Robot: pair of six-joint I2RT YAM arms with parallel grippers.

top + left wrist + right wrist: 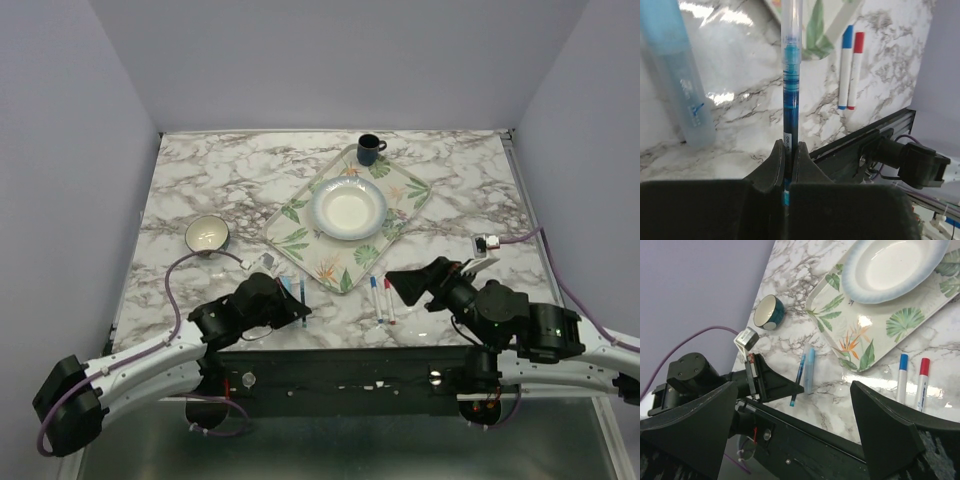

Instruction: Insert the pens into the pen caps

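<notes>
My left fingers (771,167) pinch the thin dark blue pen (790,105), which points lengthwise toward the far edge of the tabletop (220,170); my right fingers (887,425) are spread, empty.

Top cam's high up at the near edge, looking down over the whole table (200,190). Left wrist cam is super close and low, staring along the dark blue pen (790,100). Right wrist cam hangs higher, tilted, looking down. All three catch the red-capped marker (389,300) and the leafy tray (300,235).
</notes>
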